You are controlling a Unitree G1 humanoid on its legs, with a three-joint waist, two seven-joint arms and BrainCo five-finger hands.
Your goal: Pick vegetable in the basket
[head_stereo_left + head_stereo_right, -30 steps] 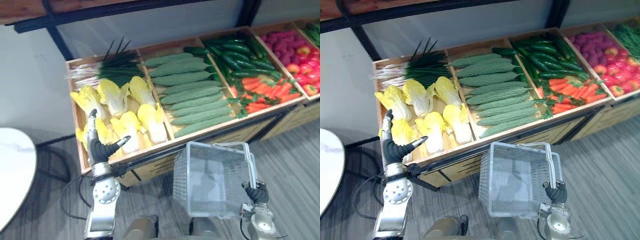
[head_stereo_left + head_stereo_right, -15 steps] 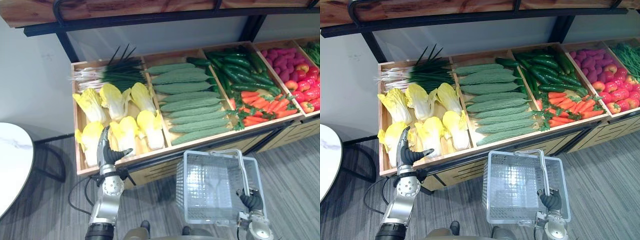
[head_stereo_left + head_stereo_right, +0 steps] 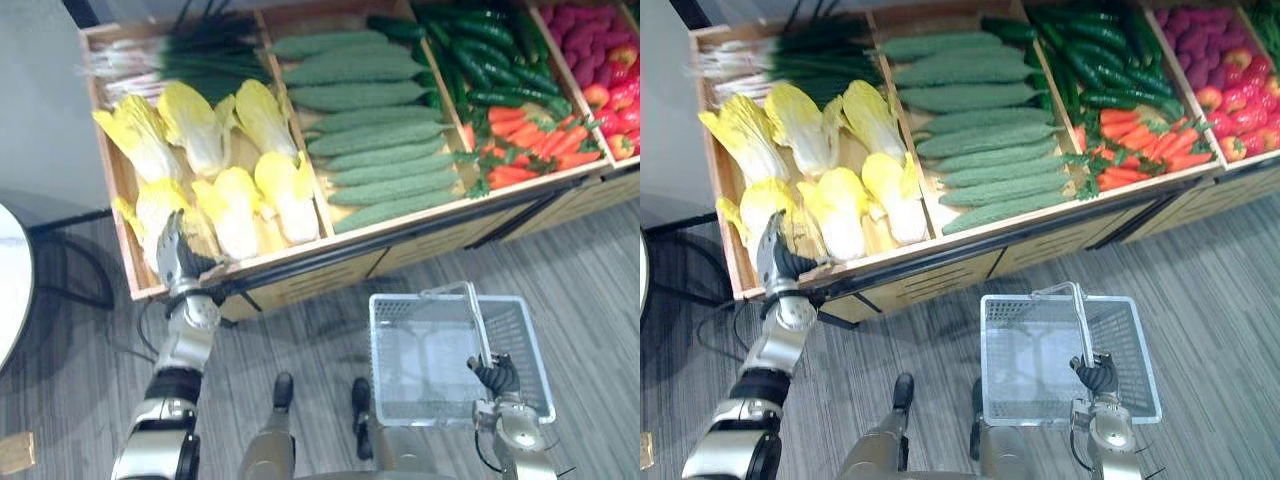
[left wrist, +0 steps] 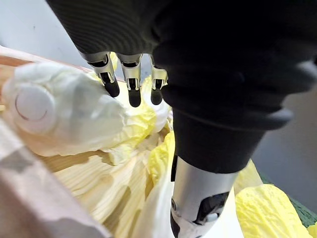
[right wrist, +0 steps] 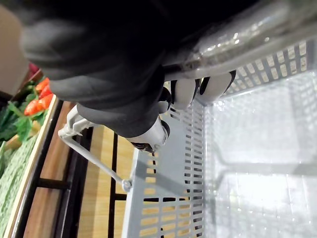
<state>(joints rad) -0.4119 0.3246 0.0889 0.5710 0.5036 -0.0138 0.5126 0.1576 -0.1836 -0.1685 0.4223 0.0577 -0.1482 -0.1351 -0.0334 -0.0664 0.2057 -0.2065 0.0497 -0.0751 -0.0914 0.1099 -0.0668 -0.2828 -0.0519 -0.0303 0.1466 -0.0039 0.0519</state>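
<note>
A napa cabbage (image 3: 148, 206) is seen in the left compartment of the wooden crate (image 3: 108, 170), at the left of the frame, just beyond the left hand (image 3: 176, 258), whose fingers (image 4: 130, 82) are held straight over it. Its long axis runs up-frame, white base nearest. At lower right, the basket (image 3: 388, 345) is gripped by its handle in the right hand (image 3: 497, 376).

Basket handle (image 3: 475, 320) partly hidden in right robot hand (image 3: 496, 376) (curled round it), scallions (image 3: 200, 50) cropped

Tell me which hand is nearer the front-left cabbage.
Left. The left hand is at that cabbage, fingers straight over it; the right hand is far off, curled round the basket handle.
</note>
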